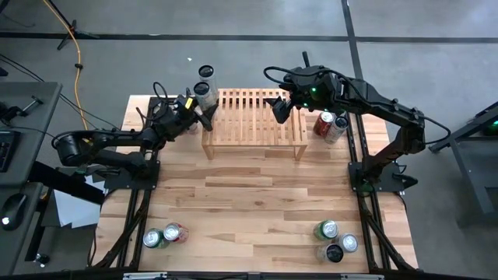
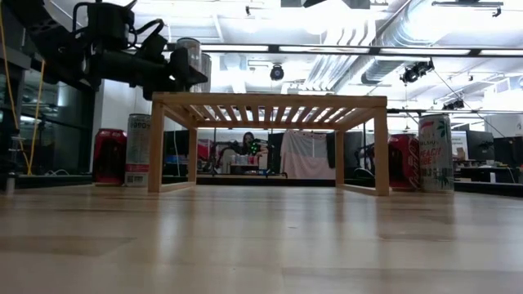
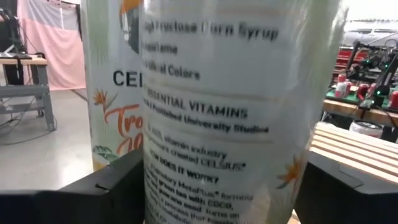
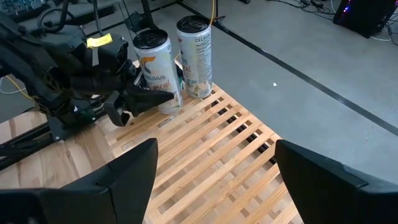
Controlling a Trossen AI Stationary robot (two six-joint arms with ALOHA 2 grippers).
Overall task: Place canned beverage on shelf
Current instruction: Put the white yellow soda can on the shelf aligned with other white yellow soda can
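At the shelf's (image 1: 253, 117) left end, the left gripper (image 1: 201, 115) holds its fingers on either side of a white Celsius can (image 4: 157, 68) standing upright on the slats. The right wrist view shows this best: the dark fingers (image 4: 149, 98) flank the can's lower body, and a second white can (image 4: 196, 56) stands just beside the first at the shelf's corner. From the left wrist view the can (image 3: 230, 112) fills nearly everything, label text facing the camera, a finger on each side; whether the pads press the can or stand just off it cannot be told from any view. Only the high view shows the whole table: the right gripper (image 1: 280, 107) hovers over the shelf's right part with its fingers spread and nothing between them, two cans (image 1: 330, 124) lie just off the shelf's right end, two cans (image 1: 165, 235) near the front left corner and three cans (image 1: 334, 241) near the front right. Seen from the low view, the shelf (image 2: 270, 104) stands level on the table (image 2: 261, 237), with a red can (image 2: 109, 155) and a pale can (image 2: 138, 149) standing behind its one leg and a tall can (image 2: 435, 152) beyond the other
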